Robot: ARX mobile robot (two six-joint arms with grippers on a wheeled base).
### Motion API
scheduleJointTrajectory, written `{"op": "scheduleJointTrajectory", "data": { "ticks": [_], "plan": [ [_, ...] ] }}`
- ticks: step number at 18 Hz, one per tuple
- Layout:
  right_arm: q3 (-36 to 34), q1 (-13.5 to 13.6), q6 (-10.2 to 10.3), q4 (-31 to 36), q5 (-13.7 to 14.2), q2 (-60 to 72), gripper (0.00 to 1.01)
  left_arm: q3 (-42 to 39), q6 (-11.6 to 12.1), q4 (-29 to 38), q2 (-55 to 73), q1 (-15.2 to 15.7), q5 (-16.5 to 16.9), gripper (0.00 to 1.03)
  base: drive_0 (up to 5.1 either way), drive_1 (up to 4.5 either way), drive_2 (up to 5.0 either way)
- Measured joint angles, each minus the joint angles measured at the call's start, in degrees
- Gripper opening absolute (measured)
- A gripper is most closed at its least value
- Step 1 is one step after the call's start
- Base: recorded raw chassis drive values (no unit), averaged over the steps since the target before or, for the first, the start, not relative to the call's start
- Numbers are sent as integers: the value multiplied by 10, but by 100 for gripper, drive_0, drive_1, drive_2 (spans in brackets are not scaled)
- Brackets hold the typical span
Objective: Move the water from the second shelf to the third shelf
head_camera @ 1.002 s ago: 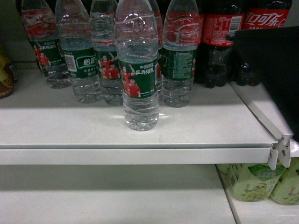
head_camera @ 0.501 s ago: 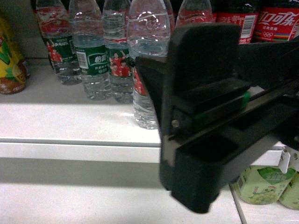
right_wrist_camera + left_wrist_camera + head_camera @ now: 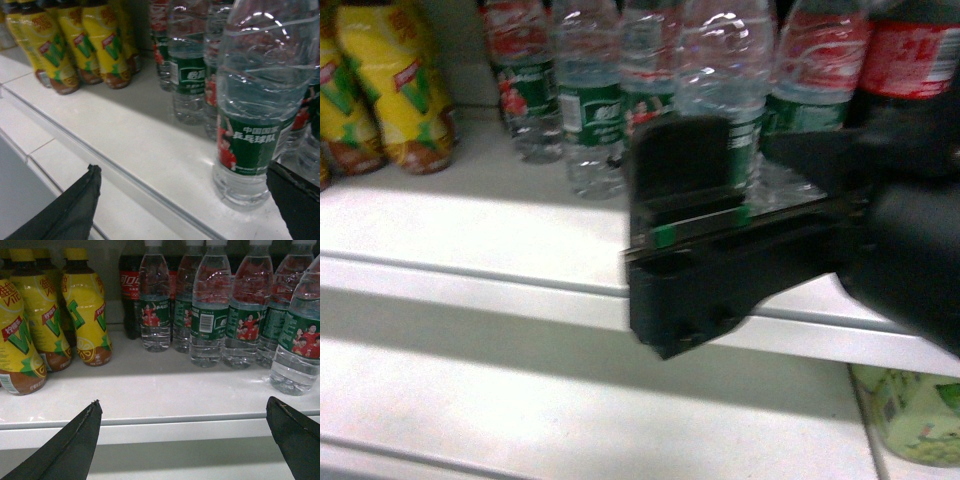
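Observation:
The water [image 3: 255, 100] is a clear ribbed bottle with a green label. It stands alone at the front of the white shelf [image 3: 150, 145], ahead of a row of like bottles [image 3: 210, 315]. My right gripper [image 3: 182, 172] is open, and the bottle's base stands just beyond its fingers, nearer the right one. In the head view the right gripper [image 3: 748, 165] is blurred and covers most of the water [image 3: 725, 50]. My left gripper [image 3: 183, 402] hangs open and empty before the shelf's front edge, with the water [image 3: 300, 340] at far right of its view.
Yellow lemon-tea bottles [image 3: 390, 90] stand at the shelf's left end, and cola bottles [image 3: 910, 60] at the back right. A lower white shelf [image 3: 520, 400] lies beneath, with pale green bottles [image 3: 915, 420] at its right.
My right gripper came in from the right and now stands just in front of the front water bottle. The head view has shifted, bringing the yellow bottles in at left.

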Motion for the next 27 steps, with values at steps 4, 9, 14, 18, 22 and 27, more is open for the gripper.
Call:
{"op": "scheduleJointTrajectory", "data": {
  "ticks": [4, 9, 14, 18, 22, 27],
  "plan": [
    [63, -5, -3, -31, 57, 61, 98, 0, 0, 0, 0, 0, 0, 98, 0, 0, 0],
    [85, -59, 5, -31, 53, 81, 98, 0, 0, 0, 0, 0, 0, 98, 0, 0, 0],
    [107, -64, 5, -47, 25, 96, 98, 0, 0, 0, 0, 0, 0, 98, 0, 0, 0],
    [137, -60, 5, -57, 36, 126, 98, 0, 0, 0, 0, 0, 0, 98, 0, 0, 0],
    [167, -48, -2, -58, 55, 154, 98, 0, 0, 0, 0, 0, 0, 98, 0, 0, 0],
    [185, -34, -12, -54, 70, 163, 98, 0, 0, 0, 0, 0, 0, 98, 0, 0, 0]
  ]
}}
